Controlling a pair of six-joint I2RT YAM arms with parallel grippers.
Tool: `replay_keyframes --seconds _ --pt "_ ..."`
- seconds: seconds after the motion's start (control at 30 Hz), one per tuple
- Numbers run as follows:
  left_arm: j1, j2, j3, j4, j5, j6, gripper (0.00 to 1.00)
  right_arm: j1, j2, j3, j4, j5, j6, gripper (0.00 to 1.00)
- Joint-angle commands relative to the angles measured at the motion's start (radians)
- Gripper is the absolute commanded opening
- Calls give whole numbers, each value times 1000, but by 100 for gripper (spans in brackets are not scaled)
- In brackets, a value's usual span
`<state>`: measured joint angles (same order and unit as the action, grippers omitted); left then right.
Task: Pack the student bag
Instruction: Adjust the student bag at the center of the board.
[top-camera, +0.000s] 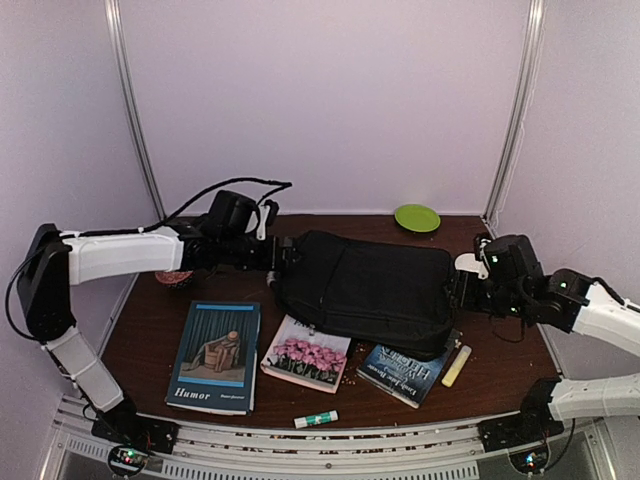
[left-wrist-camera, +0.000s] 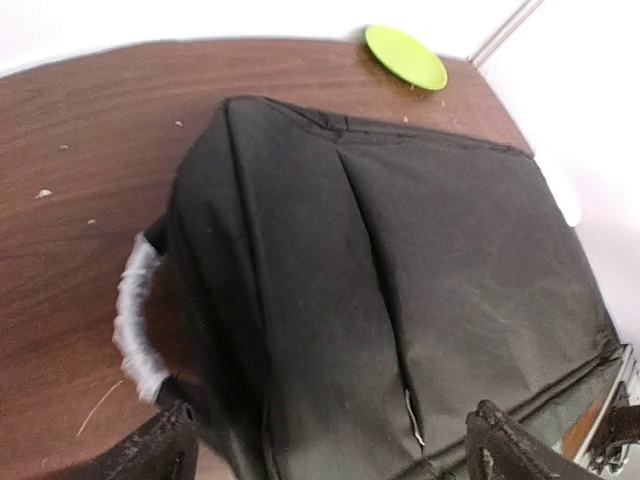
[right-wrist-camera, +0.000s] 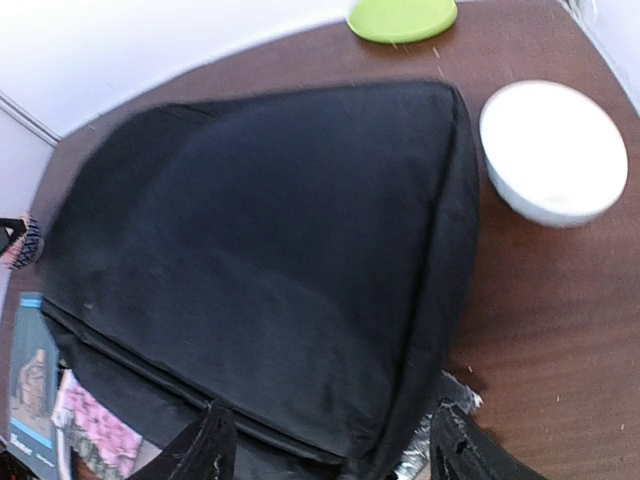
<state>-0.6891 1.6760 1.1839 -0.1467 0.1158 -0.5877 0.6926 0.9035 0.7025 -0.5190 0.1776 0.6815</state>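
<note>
The student bag (top-camera: 365, 290) is a large black backpack lying flat in the middle of the table. It fills the left wrist view (left-wrist-camera: 400, 280) and the right wrist view (right-wrist-camera: 270, 250). Its pale grey handle (left-wrist-camera: 137, 320) is at the left end, and a small zipper pull (left-wrist-camera: 412, 418) shows near my left jaws. My left gripper (top-camera: 284, 256) is open over the bag's left end, with its fingers (left-wrist-camera: 150, 455) spread wide either side. My right gripper (top-camera: 461, 290) is open over the bag's right end, its fingers (right-wrist-camera: 200, 450) also spread wide. Neither holds anything.
Three books lie in front of the bag: a blue one (top-camera: 215, 355), a pink-flowered one (top-camera: 305, 352) and a dark one (top-camera: 405, 372). A glue stick (top-camera: 316, 419) and a pale yellow stick (top-camera: 456, 365) lie near the front. A green plate (top-camera: 417, 217) and a white bowl (right-wrist-camera: 553, 150) sit at the back right.
</note>
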Motion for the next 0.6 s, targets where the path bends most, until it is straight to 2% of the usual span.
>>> replay_keyframes --seconds 0.0,0.13,0.27,0.37,0.57 --pt "-16 -206 -97 -12 -102 41 98 56 -12 92 -11 27 -85 65" --pt "-83 -367 -203 -71 -182 48 97 146 47 123 40 13 -135 62" --pt "-189 -415 -272 -103 -184 31 89 242 150 151 102 31 -168 59" --pt "-247 -402 -315 -82 -182 12 78 293 237 163 193 33 -199 57" --pt "-265 -346 -364 15 -147 -10 53 374 338 130 431 31 -284 54"
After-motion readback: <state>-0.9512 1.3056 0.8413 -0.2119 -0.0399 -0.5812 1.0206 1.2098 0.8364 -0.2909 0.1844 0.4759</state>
